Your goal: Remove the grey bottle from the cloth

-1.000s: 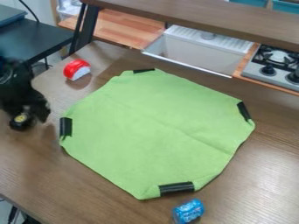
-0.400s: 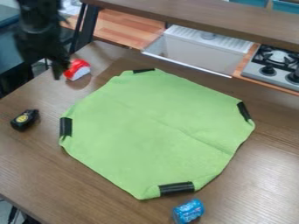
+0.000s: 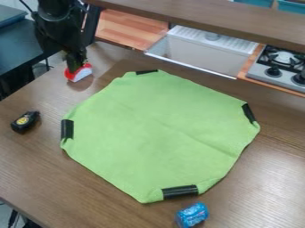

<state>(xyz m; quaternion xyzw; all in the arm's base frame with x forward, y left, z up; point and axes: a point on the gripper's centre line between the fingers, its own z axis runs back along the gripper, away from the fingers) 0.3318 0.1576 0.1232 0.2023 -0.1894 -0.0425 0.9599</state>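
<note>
The black gripper (image 3: pixel 76 66) hangs at the upper left, in front of the red and white object (image 3: pixel 81 73) and hiding part of it; I cannot tell whether they touch. A green cloth (image 3: pixel 158 133) lies spread over the middle of the table, with black strips on several of its edges, and its surface is bare. Left of the cloth, on the wood, lies a small black object with a yellow round label (image 3: pixel 25 121).
A blue can-like object (image 3: pixel 192 215) rests on the brown table (image 3: pixel 262 178) just below the cloth's bottom edge. Behind the table are a white sink (image 3: pixel 202 51), a stove (image 3: pixel 280 67) and a raised shelf (image 3: pixel 208 17).
From beside the black object at the left, the gripper has moved up and away, then slightly right to the red and white object. The black object stayed on the table.
</note>
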